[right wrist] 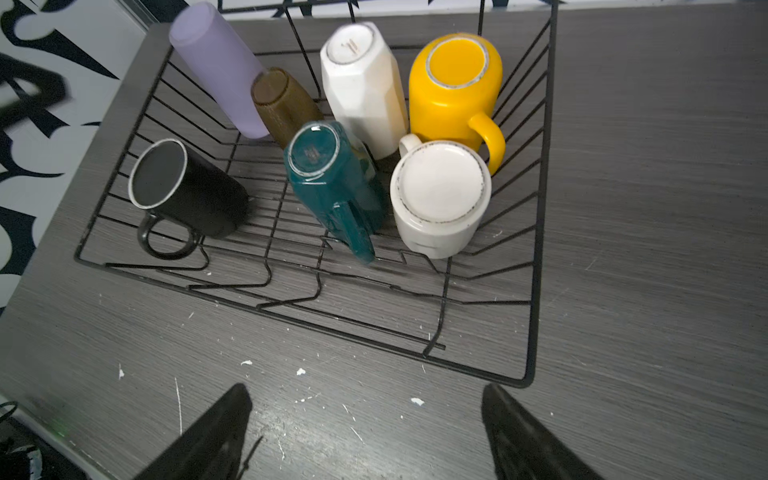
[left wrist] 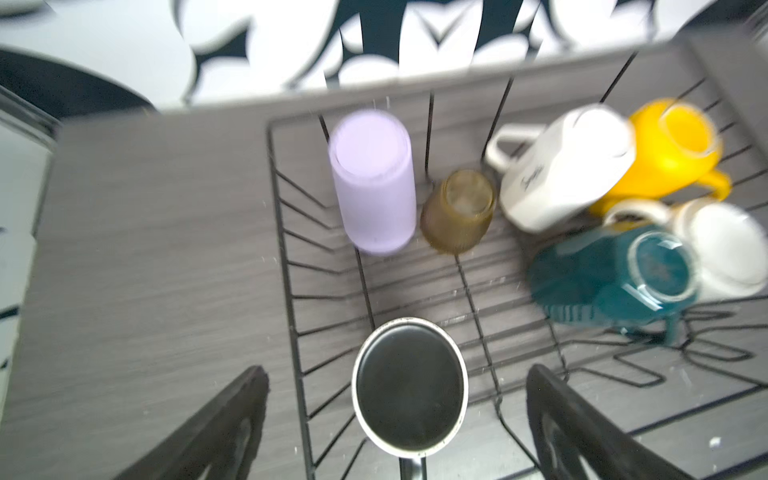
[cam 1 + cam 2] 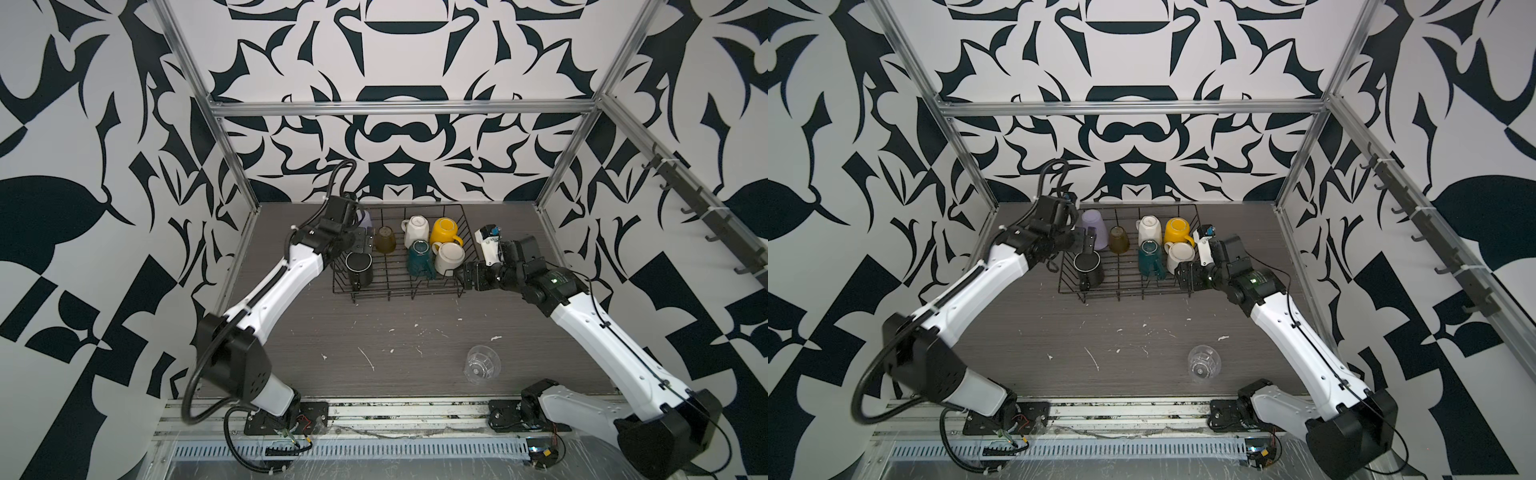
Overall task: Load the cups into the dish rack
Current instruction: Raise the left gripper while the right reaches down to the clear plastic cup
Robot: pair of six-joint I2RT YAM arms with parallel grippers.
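The black wire dish rack (image 3: pixel 415 293) (image 1: pixel 536 249) holds several upside-down cups: black mug (image 3: pixel 359 268) (image 2: pixel 409 386), lilac tumbler (image 3: pixel 1093 224) (image 2: pixel 374 183), amber glass (image 3: pixel 385 240), cream faceted mug (image 3: pixel 415 230), yellow mug (image 3: pixel 444 230), teal mug (image 3: pixel 419 257) and white mug (image 3: pixel 449 257). A clear glass (image 3: pixel 482 362) lies on the table near the front right. My left gripper (image 2: pixel 397 374) (image 3: pixel 1088 243) hangs open above the black mug without touching it. Open and empty, my right gripper (image 1: pixel 365 392) (image 3: pixel 467 276) is just outside the rack's front right corner.
The grey wood-grain table (image 3: pixel 374 340) carries white flecks. Metal frame posts (image 3: pixel 232 166) stand at the back corners, with patterned walls on three sides. Both arm bases (image 3: pixel 291 415) sit on a rail along the front edge.
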